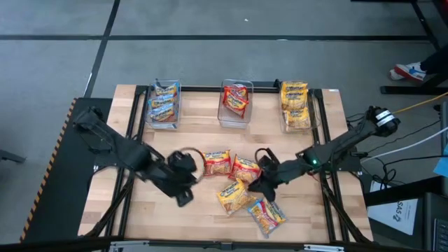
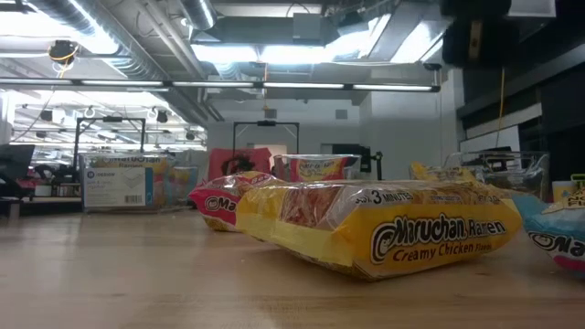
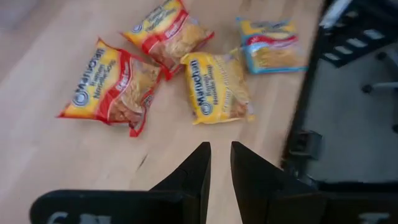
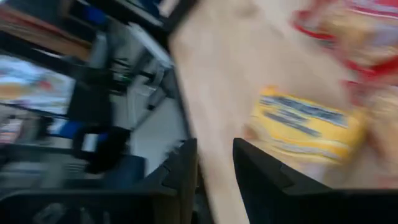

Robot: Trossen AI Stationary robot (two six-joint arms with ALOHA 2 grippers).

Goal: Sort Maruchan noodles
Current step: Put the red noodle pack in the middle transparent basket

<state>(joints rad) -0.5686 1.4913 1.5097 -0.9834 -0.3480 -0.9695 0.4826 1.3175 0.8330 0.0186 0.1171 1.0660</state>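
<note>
We see the left gripper (image 1: pixel 198 165) just beside the red Maruchan packet (image 1: pixel 216 162), fingers (image 3: pixel 194 180) slightly parted, grasping nothing. The right gripper (image 1: pixel 264 157) hovers beside that packet's neighbour, also empty.

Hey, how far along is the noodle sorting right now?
Done: three bins at the table's back hold sorted packets, the blue bin, red bin and yellow bin. In hand: nothing; the left gripper and right gripper carry no packet. Left: four loose packets mid-table, two red, one yellow, one blue.
</note>
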